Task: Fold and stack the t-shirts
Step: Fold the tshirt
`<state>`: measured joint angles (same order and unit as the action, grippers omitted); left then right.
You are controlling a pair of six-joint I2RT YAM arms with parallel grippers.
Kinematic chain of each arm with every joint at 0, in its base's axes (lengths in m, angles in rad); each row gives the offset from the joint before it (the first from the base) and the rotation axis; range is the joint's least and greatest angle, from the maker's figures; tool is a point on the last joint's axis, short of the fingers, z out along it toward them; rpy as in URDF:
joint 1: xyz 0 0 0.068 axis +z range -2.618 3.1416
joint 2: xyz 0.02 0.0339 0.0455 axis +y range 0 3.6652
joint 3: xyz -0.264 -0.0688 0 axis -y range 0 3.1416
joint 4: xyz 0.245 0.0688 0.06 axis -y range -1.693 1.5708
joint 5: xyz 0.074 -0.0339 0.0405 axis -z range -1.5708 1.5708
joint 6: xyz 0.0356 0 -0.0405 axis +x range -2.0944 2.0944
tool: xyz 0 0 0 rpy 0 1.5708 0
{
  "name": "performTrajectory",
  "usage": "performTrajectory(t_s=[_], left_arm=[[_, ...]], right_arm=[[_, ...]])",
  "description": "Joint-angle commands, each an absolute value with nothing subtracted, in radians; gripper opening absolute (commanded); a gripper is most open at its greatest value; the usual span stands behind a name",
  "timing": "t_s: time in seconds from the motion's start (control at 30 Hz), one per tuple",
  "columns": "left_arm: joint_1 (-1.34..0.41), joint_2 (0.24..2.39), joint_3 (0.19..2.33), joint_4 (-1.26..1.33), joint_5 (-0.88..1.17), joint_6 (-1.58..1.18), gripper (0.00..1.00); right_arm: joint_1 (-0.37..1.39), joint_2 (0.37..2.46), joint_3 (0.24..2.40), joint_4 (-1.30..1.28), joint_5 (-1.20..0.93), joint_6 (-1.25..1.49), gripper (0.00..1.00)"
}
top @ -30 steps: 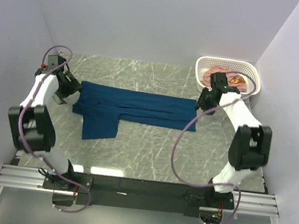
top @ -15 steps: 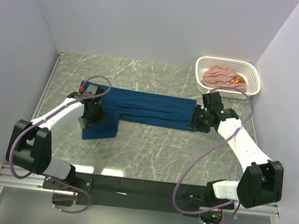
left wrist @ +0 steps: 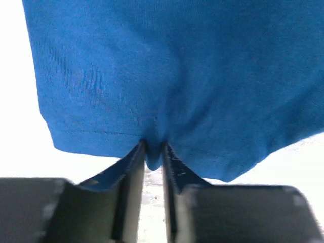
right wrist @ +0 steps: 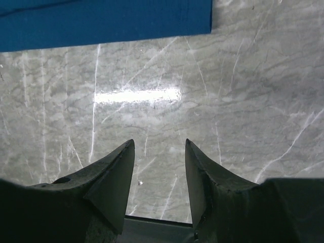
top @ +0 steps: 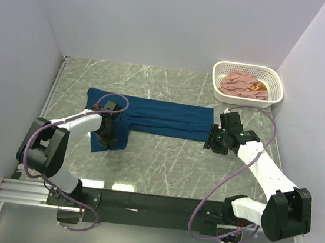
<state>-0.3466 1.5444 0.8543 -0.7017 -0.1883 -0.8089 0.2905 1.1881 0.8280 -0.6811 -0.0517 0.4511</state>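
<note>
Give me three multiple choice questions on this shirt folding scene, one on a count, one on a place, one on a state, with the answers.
1. How many shirts lie on the table?
A. none
B. one
C. two

2. Where is the pink t-shirt?
A. flat on the table
B. under an arm
C. in the white basket

3. The left gripper is:
A. pinched shut on the blue t-shirt
B. wide open over bare table
C. gripping the basket

Answers:
1 B, only the blue t-shirt is spread on the table.
2 C, it sits bunched inside the basket at the far right corner.
3 A, the left wrist view shows the hem squeezed between its jaws.
</note>
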Motion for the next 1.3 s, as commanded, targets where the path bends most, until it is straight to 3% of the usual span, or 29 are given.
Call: performTrajectory(t_s=[0.0, 0.03, 0.17, 0.53, 0.93, 1.27], left_arm=[[-0.362, 1.577, 0.822, -0.654, -0.209, -0.83, 0.23], [-0.364, 1.583, 0.81, -0.644, -0.213, -0.83, 0.14], [-0.364, 1.588, 0.83, -0.658, -0.225, -0.819, 0.01], [-0.35, 1.643, 1.197, -0.811, -0.389, -0.712, 0.01], [-0.287, 1.991, 1.751, -0.873, -0.42, -0.594, 0.01], [-0.249, 2.109, 1.881, -0.793, -0.403, -0.58, 0.02]], right_arm=[[0.298, 1.166, 0.827, -0.643, -0.049, 0.454, 0.52], [0.298, 1.17, 0.827, -0.632, -0.061, 0.456, 0.52], [0.299, 1.183, 0.824, -0.626, -0.063, 0.454, 0.52], [0.298, 1.19, 0.844, -0.649, -0.035, 0.434, 0.52], [0.298, 1.21, 0.864, -0.647, -0.035, 0.43, 0.52], [0.298, 1.236, 0.882, -0.626, -0.049, 0.426, 0.52]])
